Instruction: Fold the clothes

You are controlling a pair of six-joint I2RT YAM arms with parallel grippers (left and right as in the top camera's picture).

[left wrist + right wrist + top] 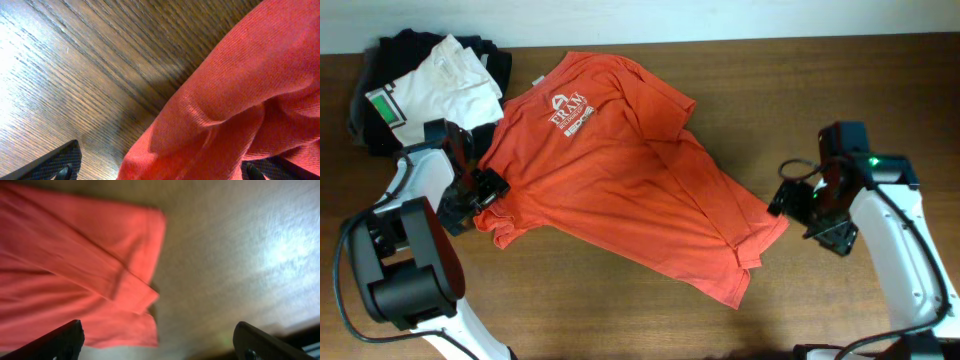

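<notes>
Red-orange T-shirt (620,170) lies rumpled on the table (620,325) (lettering up). Left gripper (485,190) gapes over its edge; right gripper (783,201) gapes alongside.

Across the middle of my overhead frame the T-shirt (620,190) is a plain red-orange, broken only by white block lettering (567,112) on the chest. In my left wrist view its cloth shows a fine ribbed weave in that same red-orange. At upper left I have a white garment (440,75) with a green patch (386,105), and black garments (380,55) behind it. The table (620,320) is dark brown wood with streaked grain. My left arm (420,180) and right arm (895,215) are white with black parts, and the right one carries a small green light (871,160).
</notes>
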